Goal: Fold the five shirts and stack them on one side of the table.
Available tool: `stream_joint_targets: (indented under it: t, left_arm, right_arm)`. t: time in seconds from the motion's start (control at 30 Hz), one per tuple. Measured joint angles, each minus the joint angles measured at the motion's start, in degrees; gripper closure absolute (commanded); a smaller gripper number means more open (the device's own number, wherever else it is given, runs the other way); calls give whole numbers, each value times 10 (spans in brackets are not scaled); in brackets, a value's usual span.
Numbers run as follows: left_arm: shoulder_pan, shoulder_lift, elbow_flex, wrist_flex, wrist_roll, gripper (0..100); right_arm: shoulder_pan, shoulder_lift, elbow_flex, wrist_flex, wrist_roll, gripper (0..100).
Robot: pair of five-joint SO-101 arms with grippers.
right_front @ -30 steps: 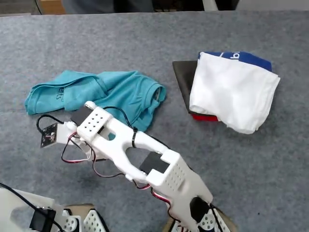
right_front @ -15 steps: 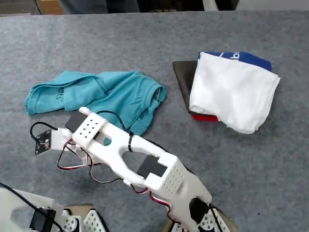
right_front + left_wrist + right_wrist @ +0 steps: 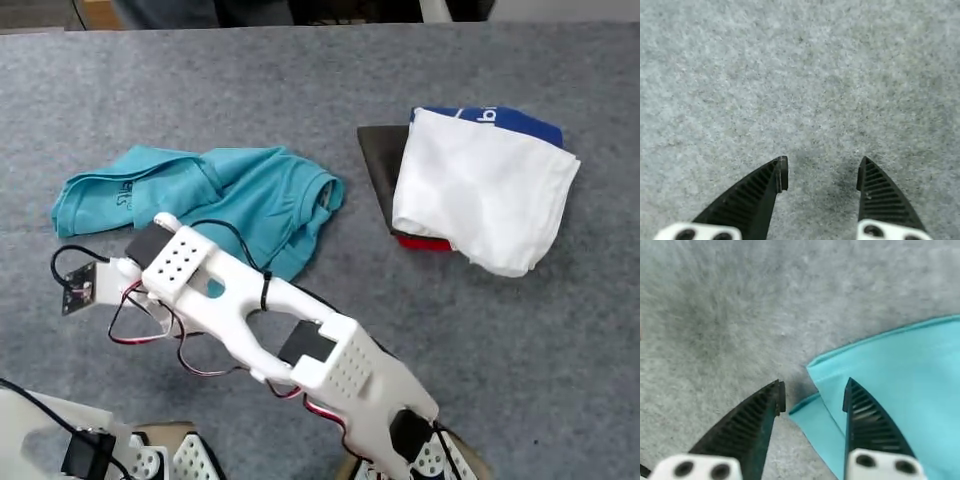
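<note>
Right arm (image 3: 250, 305) has swung a little sideways and back toward its base over the last second, so its wrist end now sits off the near edge of the teal shirt (image 3: 240, 195). Shirt and stack unchanged.

Right gripper (image 3: 815, 390): released, jaws apart, nothing held. A folded hem corner of the teal shirt lies directly under the gap. One finger is over the cloth, the other over bare counter (image 3: 300, 80). Cannot tell whether the tips touch the fabric. Most of the teal shirt spreads ahead of this gripper and to the side of the finger over the cloth. It is crumpled, not folded.

Left gripper (image 3: 824, 165): released, jaws wide apart, nothing between them, pointing down at grey counter. Left arm (image 3: 60, 440) sits low at the near edge, beside the right arm's base.

Stack lies well apart from the right gripper, across the counter from the teal shirt. White shirt (image 3: 480, 190) is on top. Blue shirt (image 3: 510, 118), dark shirt (image 3: 380, 160) and red shirt (image 3: 425, 243) show at its edges underneath.
</note>
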Motion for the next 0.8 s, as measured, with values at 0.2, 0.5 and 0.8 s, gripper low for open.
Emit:
stream_joint_targets:
  t: [0.2, 0.5, 0.8]
  left_arm:
    - [0, 0, 0, 0, 0, 761]
    - [0, 0, 0, 0, 0, 761]
    - [0, 0, 0, 0, 0, 761]
  right_arm:
    - [-2, 28, 0, -11, 0, 803]
    - [-2, 56, -11, -21, 0, 804]
    - [11, 69, -19, -30, 0, 848]
